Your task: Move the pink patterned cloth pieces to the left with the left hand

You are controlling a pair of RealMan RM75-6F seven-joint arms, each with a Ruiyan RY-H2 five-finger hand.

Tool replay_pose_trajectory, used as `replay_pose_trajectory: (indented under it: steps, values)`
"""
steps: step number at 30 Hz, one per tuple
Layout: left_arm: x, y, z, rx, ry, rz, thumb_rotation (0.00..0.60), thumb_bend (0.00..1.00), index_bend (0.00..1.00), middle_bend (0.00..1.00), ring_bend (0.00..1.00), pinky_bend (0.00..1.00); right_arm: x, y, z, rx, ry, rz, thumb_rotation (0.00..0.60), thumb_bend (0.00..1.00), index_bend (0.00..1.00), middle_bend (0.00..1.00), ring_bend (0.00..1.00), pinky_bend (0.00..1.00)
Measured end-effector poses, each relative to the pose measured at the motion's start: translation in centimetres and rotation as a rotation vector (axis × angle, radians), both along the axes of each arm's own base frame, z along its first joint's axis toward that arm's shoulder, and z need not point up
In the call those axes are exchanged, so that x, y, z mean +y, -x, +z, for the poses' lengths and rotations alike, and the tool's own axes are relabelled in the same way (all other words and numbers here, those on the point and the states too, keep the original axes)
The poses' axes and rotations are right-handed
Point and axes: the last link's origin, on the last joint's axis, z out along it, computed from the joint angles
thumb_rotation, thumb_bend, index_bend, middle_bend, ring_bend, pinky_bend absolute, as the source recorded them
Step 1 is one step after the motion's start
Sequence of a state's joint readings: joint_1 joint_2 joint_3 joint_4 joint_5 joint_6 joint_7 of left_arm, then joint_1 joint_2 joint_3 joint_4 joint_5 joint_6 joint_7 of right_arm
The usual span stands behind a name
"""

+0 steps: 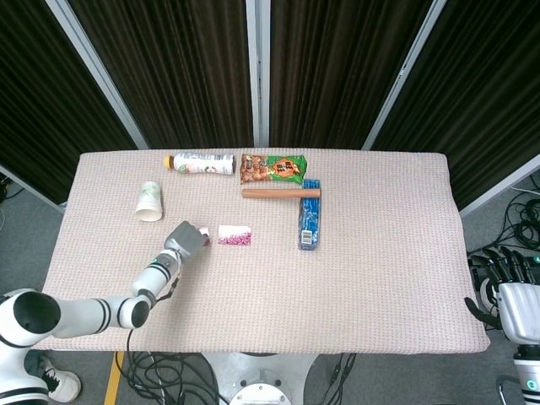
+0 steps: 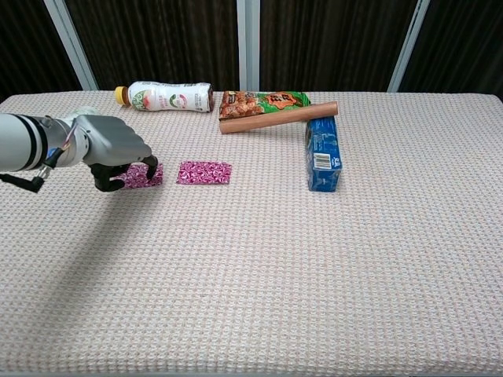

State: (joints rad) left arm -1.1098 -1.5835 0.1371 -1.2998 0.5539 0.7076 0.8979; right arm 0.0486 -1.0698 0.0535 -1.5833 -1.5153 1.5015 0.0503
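Two pink patterned cloth pieces lie flat on the table. My left hand [image 2: 111,149] [image 1: 186,238] has its fingertips curled down on the left cloth piece [image 2: 143,175] [image 1: 203,231], which peeks out beside the hand. The other cloth piece [image 2: 204,172] [image 1: 234,235] lies free a short gap to its right, apart from the hand. My right hand [image 1: 506,291] is held off the table's right edge, raised above table height, fingers apart and holding nothing.
A paper cup [image 1: 149,202] lies just behind my left hand. At the back sit a drink bottle [image 2: 165,96], a snack bag [image 2: 263,101] and a wooden rod [image 2: 279,116]. A blue box [image 2: 323,154] stands to the right of the cloths.
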Motion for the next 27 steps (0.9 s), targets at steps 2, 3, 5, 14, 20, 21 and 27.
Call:
replay_pose_trajectory:
  steps: [2, 3, 5, 14, 20, 21, 27]
  values:
    - [0.0, 0.0, 0.2, 0.003, -0.005, 0.001, 0.600, 0.53, 0.32, 0.89, 0.84, 0.88, 0.0, 0.0, 0.0, -0.001, 0.002, 0.002, 0.596, 0.14, 0.21, 0.13, 0.00, 0.00]
    - [0.0, 0.0, 0.3, 0.001, -0.010, -0.002, 0.600, 0.53, 0.32, 0.89, 0.84, 0.88, 0.1, 0.0, 0.0, -0.002, 0.002, 0.002, 0.596, 0.14, 0.21, 0.13, 0.00, 0.00]
    - [0.0, -0.5, 0.5, -0.015, -0.029, -0.016, 0.600, 0.53, 0.32, 0.89, 0.84, 0.88, 0.1, 0.0, 0.0, -0.002, 0.001, 0.002, 0.596, 0.14, 0.21, 0.13, 0.00, 0.00]
    - [-0.1, -3.6, -1.3, -0.134, -0.058, -0.093, 0.600, 0.53, 0.32, 0.89, 0.84, 0.88, -0.1, 0.3, 0.1, 0.001, 0.000, -0.007, 0.599, 0.14, 0.21, 0.13, 0.00, 0.00]
    - [0.3, -4.6, -3.4, -0.161, -0.054, -0.092, 0.600, 0.53, 0.31, 0.89, 0.84, 0.88, -0.1, 0.6, 0.2, 0.004, 0.001, -0.020, 0.593, 0.14, 0.21, 0.13, 0.00, 0.00]
    - [0.4, -4.7, -3.7, -0.162, -0.054, -0.092, 0.600, 0.53, 0.31, 0.89, 0.84, 0.88, -0.1, 0.6, 0.2, 0.004, 0.001, -0.022, 0.593, 0.14, 0.21, 0.13, 0.00, 0.00]
    - [0.5, -4.9, -4.5, -0.140, -0.035, -0.083, 0.600, 0.53, 0.31, 0.89, 0.84, 0.88, -0.2, 0.8, 0.2, 0.003, 0.001, -0.030, 0.598, 0.14, 0.21, 0.13, 0.00, 0.00]
